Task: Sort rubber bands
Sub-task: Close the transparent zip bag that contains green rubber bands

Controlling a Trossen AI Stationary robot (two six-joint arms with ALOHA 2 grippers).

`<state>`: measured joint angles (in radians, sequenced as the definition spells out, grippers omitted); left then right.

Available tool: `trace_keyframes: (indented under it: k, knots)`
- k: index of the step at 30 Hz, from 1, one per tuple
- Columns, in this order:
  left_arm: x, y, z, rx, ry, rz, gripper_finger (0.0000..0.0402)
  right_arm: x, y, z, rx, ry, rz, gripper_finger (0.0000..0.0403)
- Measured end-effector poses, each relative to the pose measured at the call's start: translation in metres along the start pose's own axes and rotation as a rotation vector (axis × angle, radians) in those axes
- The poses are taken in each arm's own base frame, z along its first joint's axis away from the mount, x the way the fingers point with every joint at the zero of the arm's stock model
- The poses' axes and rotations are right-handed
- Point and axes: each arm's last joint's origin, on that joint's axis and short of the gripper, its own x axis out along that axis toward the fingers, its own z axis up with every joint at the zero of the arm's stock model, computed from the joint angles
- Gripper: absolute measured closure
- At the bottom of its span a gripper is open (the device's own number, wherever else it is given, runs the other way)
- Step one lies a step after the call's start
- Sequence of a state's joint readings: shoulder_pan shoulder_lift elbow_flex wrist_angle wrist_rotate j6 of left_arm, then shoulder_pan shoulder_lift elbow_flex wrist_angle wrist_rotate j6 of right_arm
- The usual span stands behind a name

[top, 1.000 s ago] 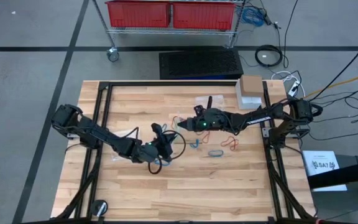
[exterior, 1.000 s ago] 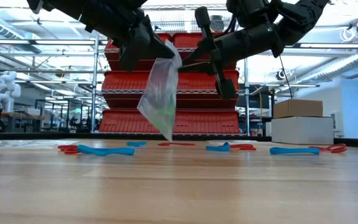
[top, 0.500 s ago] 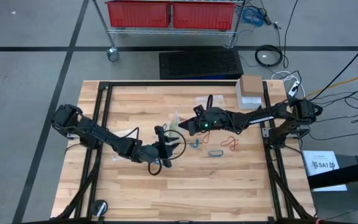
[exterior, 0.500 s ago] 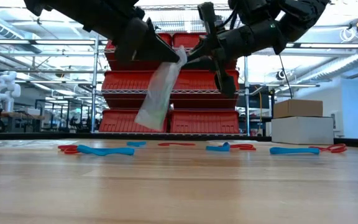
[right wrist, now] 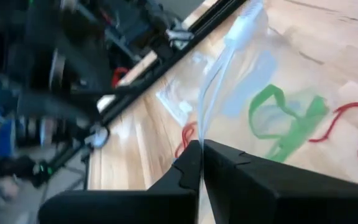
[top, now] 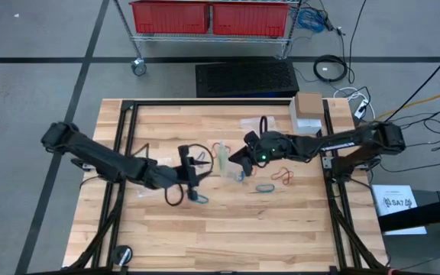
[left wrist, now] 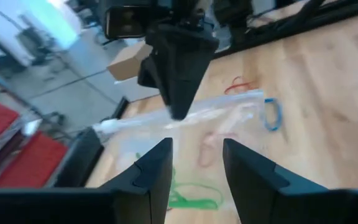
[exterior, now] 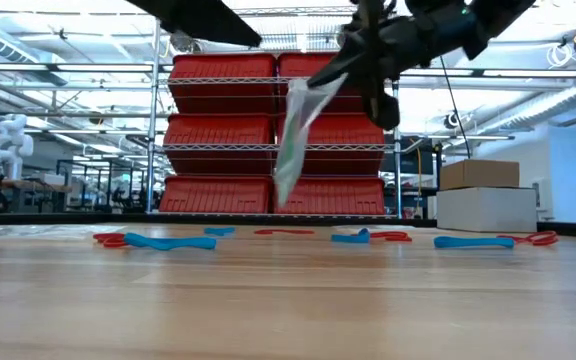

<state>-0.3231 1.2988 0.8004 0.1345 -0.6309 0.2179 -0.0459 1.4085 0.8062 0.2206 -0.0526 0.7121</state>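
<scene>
A small clear plastic bag (exterior: 296, 135) hangs above the table's middle, and a green rubber band (right wrist: 283, 121) shows in it. My right gripper (right wrist: 197, 163) is shut on the bag; in the high view it (top: 241, 158) is at mid-table. My left gripper (left wrist: 194, 171) stands open a little to the left of the bag (top: 225, 159), level with it, touching nothing. Blue (exterior: 168, 242) and red (exterior: 110, 238) rubber bands lie flat on the wood. My right gripper pinches the bag's thin edge (right wrist: 199, 138) between its two shut fingers, coming from the table's right side. The bag hangs below the fingers, slanting down toward the left, its lower end (exterior: 284, 192) clear of the table. One layer or both, I cannot tell.
A second clear bag (top: 250, 122) lies near the table's far edge, and a cardboard box (top: 308, 111) stands at the far right corner. Blue (top: 264, 188) and red (top: 283, 176) bands lie right of centre. Red bins (exterior: 268, 130) fill the shelves behind.
My left gripper has opened, let go of the bag and risen a little. The bag now hangs from my right gripper alone. It has swung over to the right under that gripper, which has shifted slightly right.
</scene>
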Motion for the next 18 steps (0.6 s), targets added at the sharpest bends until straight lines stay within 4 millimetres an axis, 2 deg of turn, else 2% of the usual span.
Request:
trace_keyframes:
  k: [6,11,14,18]
  knots:
    - [-0.003,0.024,-0.016,-0.059,-0.034,-0.093,0.0253,-0.013,0.014,-0.011,-0.159,0.076,0.017,0.0403]
    - [0.009,0.045,-0.035,-0.188,-0.096,-0.237,0.0253,-0.015,0.025,-0.021,-0.253,0.132,0.082,0.0403]
    - [0.017,0.053,-0.038,-0.266,-0.174,-0.363,0.0253,-0.015,0.03,-0.027,-0.284,0.157,0.114,0.0403]
    - [0.023,0.055,-0.038,-0.309,-0.225,-0.491,0.0253,-0.015,0.034,-0.031,-0.291,0.192,0.164,0.0403]
